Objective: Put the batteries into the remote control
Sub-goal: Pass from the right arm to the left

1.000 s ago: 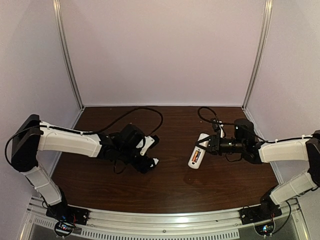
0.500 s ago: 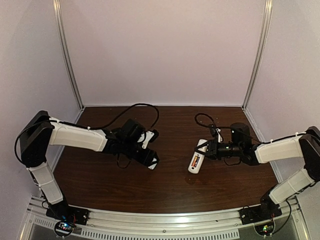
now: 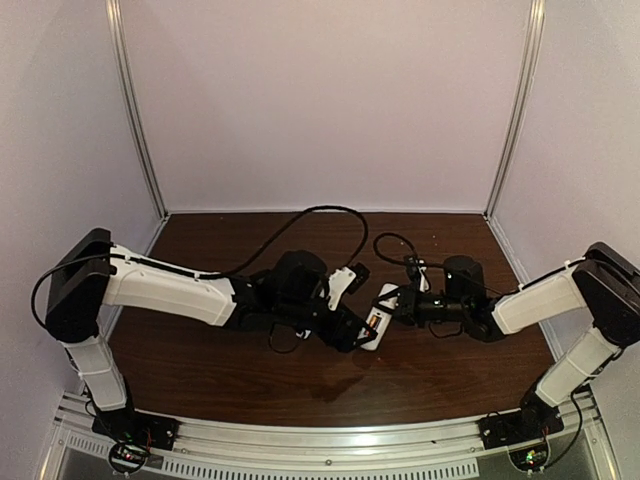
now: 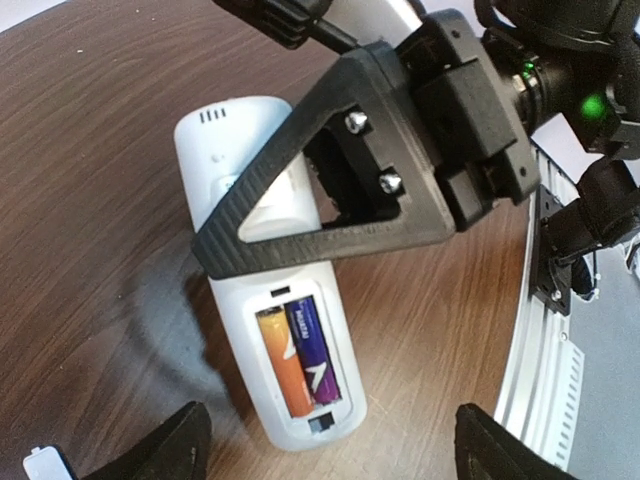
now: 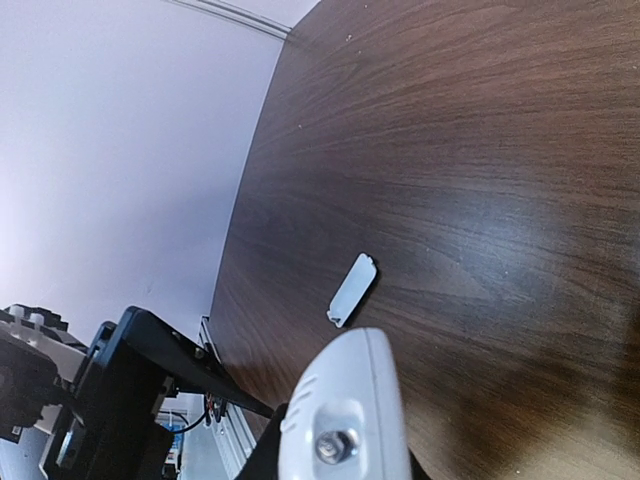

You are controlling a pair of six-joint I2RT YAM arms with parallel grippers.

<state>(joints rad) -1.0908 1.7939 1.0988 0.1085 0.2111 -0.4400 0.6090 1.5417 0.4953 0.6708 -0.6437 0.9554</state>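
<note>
Batteries look seated: the orange cylinder (image 4: 282, 360) and the dark purple-blue one (image 4: 318, 352) lie side by side in the open recess on the back of the slim white plastic remote control (image 4: 232, 330). Loading seems done. What appears left is the small white plastic cover (image 5: 352, 290), loose on the dark wooden table (image 4: 100, 200), apart from the remote. The right gripper (image 3: 393, 303) pinches the remote across its middle, apparently lifted off the wood. The left gripper (image 3: 352, 308), its arm stretched toward centre, hovers at the battery end, fingers spread wide, holding nothing.

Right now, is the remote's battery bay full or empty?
Full: orange battery and purple battery lie side by side in the remote control's uncovered bay.
</note>
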